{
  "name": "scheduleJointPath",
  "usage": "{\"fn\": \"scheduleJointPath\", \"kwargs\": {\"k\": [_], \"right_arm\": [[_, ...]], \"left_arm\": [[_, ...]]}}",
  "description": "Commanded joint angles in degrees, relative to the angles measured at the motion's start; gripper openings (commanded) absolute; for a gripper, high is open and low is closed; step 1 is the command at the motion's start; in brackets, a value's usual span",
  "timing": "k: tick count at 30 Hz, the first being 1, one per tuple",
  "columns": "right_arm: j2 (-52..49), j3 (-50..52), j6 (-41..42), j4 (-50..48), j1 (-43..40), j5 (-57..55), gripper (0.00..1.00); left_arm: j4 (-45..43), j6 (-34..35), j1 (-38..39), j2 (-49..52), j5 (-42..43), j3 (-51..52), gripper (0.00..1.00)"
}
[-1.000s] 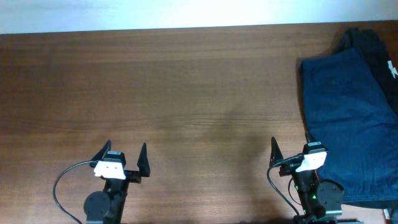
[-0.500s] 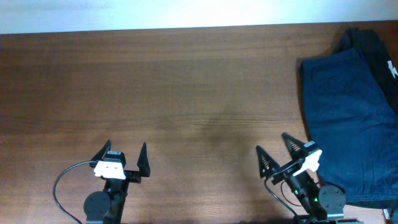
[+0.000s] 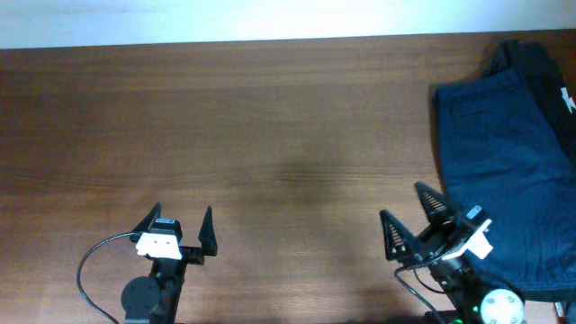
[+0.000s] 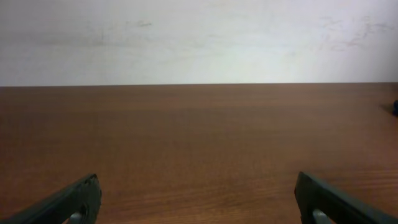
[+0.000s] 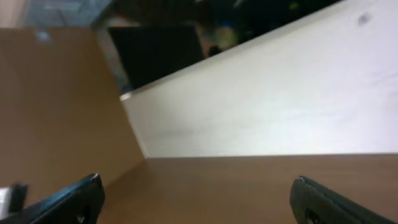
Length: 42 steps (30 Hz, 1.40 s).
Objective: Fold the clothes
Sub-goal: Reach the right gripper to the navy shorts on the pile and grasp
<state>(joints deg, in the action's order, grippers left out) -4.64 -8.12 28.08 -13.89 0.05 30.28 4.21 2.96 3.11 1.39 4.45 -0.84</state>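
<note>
The navy-blue shorts-like cloth [image 3: 504, 171] lies flat at the table's right side, on top of a larger black garment [image 3: 540, 67] with a small white print [image 3: 568, 98] at the right edge. No red tag shows. My right gripper [image 3: 409, 214] is open and empty, just left of the blue cloth's lower edge, turned to the left; its wrist view shows bare table and wall, and dark things beyond the wall's top edge. My left gripper [image 3: 183, 214] is open and empty at the front left, far from the clothes; its fingers [image 4: 65, 202] frame bare wood.
The brown wooden table [image 3: 252, 135] runs to a white wall at the back. A black cable [image 3: 90, 265] loops beside the left arm's base. The garments reach the table's right edge.
My right gripper has swung to the left and tilted, its base shifting right and toward the front edge. The left arm and the clothes have not moved.
</note>
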Motion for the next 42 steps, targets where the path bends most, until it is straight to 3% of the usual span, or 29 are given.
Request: {"fn": "scheduleJointPath", "kwargs": {"k": [1,6,10,13,17,32,38,40,41,42], "right_arm": [[-10.32,-7.41,-9.99,1.90,0.31,-5.51,0.99],[-43.04,-30.93,-15.67,9.94,0.31,-12.61,0.99],[-65.70,-57.13,-27.39,31.43,0.31,-19.52,0.99],[-85.31,-80.11,-31.61,50.21,0.20,-38.16,0.99],[-101.53,-96.89,-32.59,64.26,0.22,-50.97,0.99],[-128.45,-98.60,-35.17,57.55,-4.96,-54.31,0.96],[-131.16,-98.55,-35.17,57.20,-5.81,-54.36,0.72],[-131.38,-98.55,-35.15,57.35,-6.01,-54.36,0.71],[-131.43,-98.55,-35.15,57.35,-6.10,-54.36,0.65],[-131.43,-98.55,-35.15,57.59,-6.19,-54.40,0.42]], "left_arm": [[0.13,0.48,0.26,0.15,0.20,0.33,0.99],[0.13,0.48,0.26,0.15,0.20,0.33,0.99],[0.13,0.48,0.26,0.15,0.20,0.33,0.99],[0.13,0.48,0.26,0.15,0.20,0.33,0.99],[0.13,0.48,0.26,0.15,0.20,0.33,0.99],[0.13,0.46,0.26,0.15,0.20,0.33,0.99],[0.13,0.48,0.26,0.15,0.20,0.33,0.99],[0.13,0.48,0.26,0.15,0.20,0.33,0.99],[0.13,0.48,0.26,0.15,0.20,0.33,0.99],[0.13,0.48,0.26,0.15,0.20,0.33,0.99]]}}
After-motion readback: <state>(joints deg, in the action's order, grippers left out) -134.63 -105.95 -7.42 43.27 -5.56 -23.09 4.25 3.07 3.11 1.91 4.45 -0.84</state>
